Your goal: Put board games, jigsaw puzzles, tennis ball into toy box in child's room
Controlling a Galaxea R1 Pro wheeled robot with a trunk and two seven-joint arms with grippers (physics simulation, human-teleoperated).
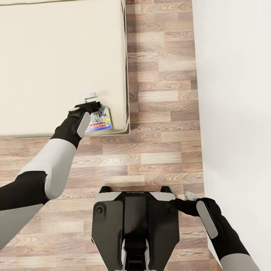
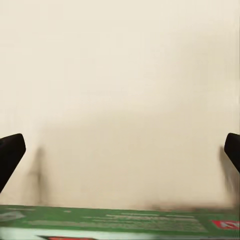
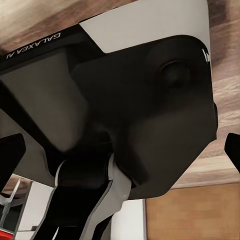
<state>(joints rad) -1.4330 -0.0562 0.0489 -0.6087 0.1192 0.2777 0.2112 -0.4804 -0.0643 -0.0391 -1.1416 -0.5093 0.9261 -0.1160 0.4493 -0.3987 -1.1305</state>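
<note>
Board game (image 1: 99, 121) lies flat on the bed (image 1: 56, 56), at the mattress corner nearest the robot, just inside the edge. Cover is blue with white and red lettering; part of it is hidden under the left wrist. In the left wrist view a green and white strip of the box (image 2: 120, 222) shows along one edge of the frame, beige mattress (image 2: 120, 75) beyond it.

Left tool (image 1: 89, 97) is over the bed right beside the game, on its far side. Fingers are spread wide: the two dark fingertips (image 2: 10, 152) sit at opposite edges of the left wrist view, nothing between them but mattress. Cannot tell if it touches the box.

Right tool (image 1: 191, 195) hangs low beside the robot base (image 1: 135, 222), above the wood floor (image 1: 162, 94), near the white wall (image 1: 233, 94). Its fingertips (image 3: 10, 152) are also apart, at the frame edges of the right wrist view, holding nothing; the black and white base (image 3: 125, 100) is straight ahead of them.
</note>
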